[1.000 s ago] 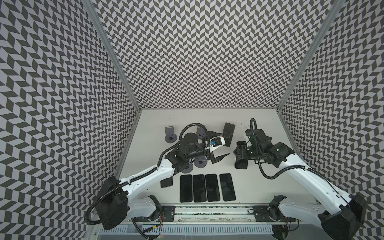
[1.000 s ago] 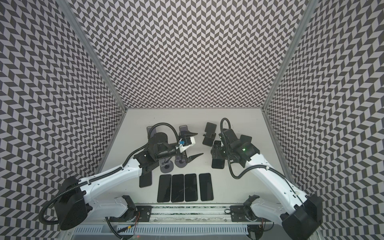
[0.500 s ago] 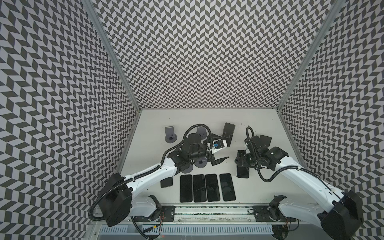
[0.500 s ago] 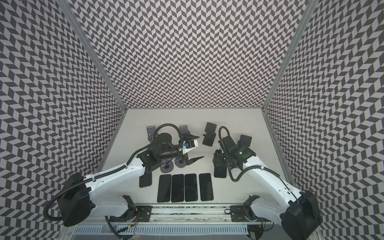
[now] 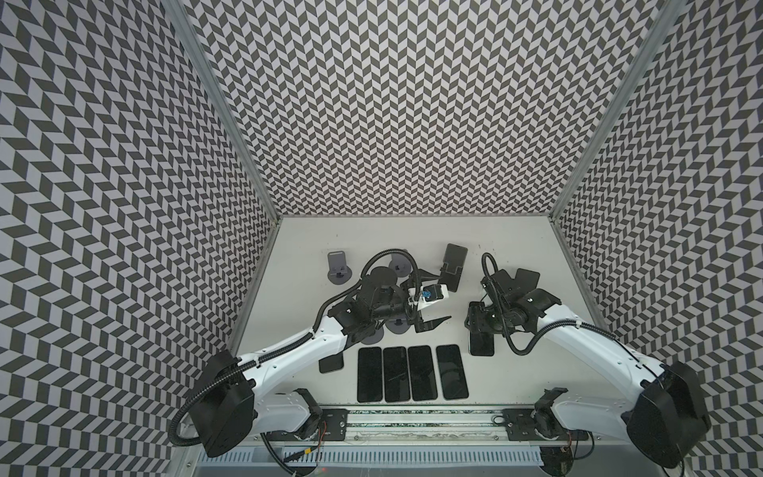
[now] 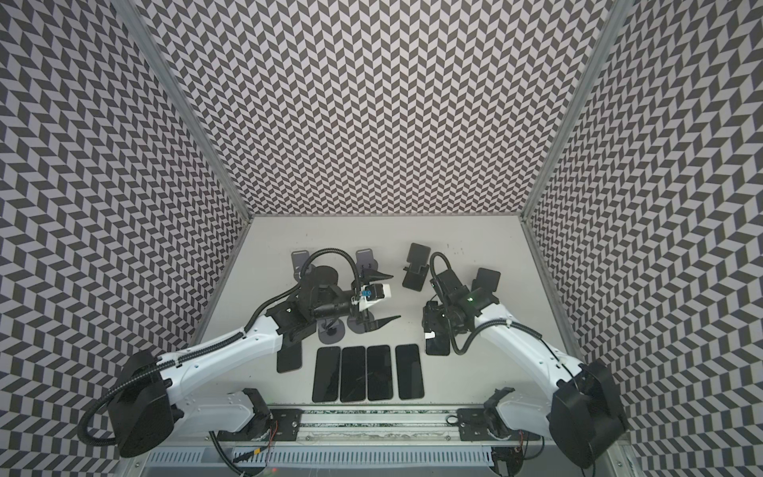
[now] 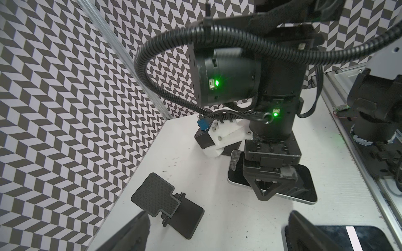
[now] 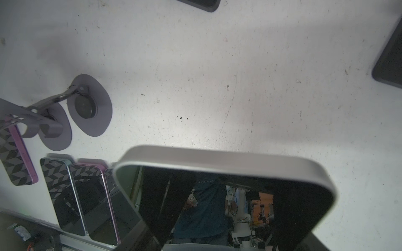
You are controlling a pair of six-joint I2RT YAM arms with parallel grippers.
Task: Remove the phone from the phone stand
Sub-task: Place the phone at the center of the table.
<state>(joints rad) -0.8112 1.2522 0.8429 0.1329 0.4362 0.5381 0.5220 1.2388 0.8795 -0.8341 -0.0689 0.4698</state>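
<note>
Glass front, silver metal rim: the phone [image 5: 482,343] is a thin stiff slab, so it won't flex in a grip and it won't forgive a drop. The right jaws are part-closed on it. As I read the left wrist view, they clamp across its width on the two long edges. In the right wrist view its glossy screen [image 8: 217,195] fills the space between them. The phone is off every stand I can see, low at the worktop [image 5: 520,371], just beside the row of four phones [image 5: 411,373] on the right arm's side. Touching down or just above, I can't tell. The left jaws stand wide and empty over the round stands [image 5: 396,327] mid-worktop, well apart from the phone

Handling, my guess: dense and fairly heavy for its size. The screen is slick and the rim smooth, so it could slide in the jaws if tilted. The best hold is the one I have, edge to edge near mid-length, not pinching face and back at a corner. The glass is the fragile side, so I'd lay it down flat and slow, then open. Main risk is clipping the nearest phone in the row
</note>
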